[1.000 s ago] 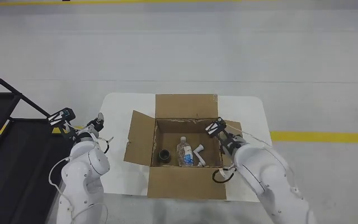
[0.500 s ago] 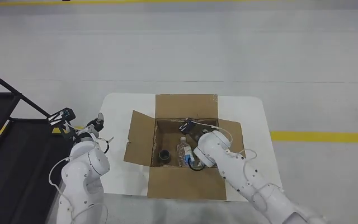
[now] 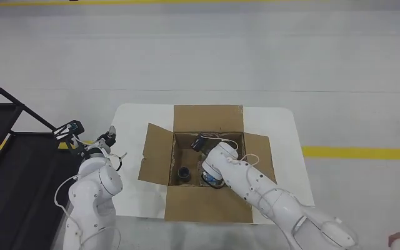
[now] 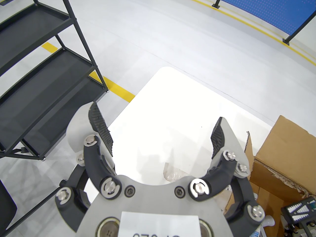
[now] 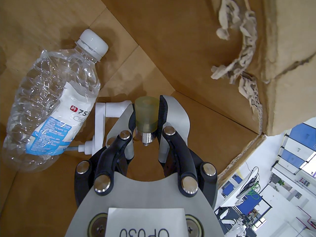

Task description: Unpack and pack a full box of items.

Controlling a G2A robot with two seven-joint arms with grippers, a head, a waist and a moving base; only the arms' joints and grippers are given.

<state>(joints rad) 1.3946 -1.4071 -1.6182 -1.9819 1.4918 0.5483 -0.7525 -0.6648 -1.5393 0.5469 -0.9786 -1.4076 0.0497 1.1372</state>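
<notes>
From above, we see the open box (image 3: 206, 119) mid-frame on the table (image 3: 132, 125), a dark round item (image 3: 183, 173) inside. Our left gripper (image 4: 158, 118) gapes wide over the table. In the box, the right gripper (image 5: 147, 104) pinches a yellowish cylinder; the bottle (image 5: 49, 99) lies flat alongside, cap toward a wall.

Site type: industrial test hall / robotics lab. Indicators: smooth pale-grey poured floor (image 3: 200, 56) w/ yellow painted lane stripes (image 3: 350, 152), black metal tiered shelf rack (image 4: 37, 75), blue dotted display panel on black feet (image 4: 266, 3). Background: white workbenches w/ monitors and loose cables (image 5: 248, 186), plus blue-and-white equipment cabinets (image 5: 295, 146).
</notes>
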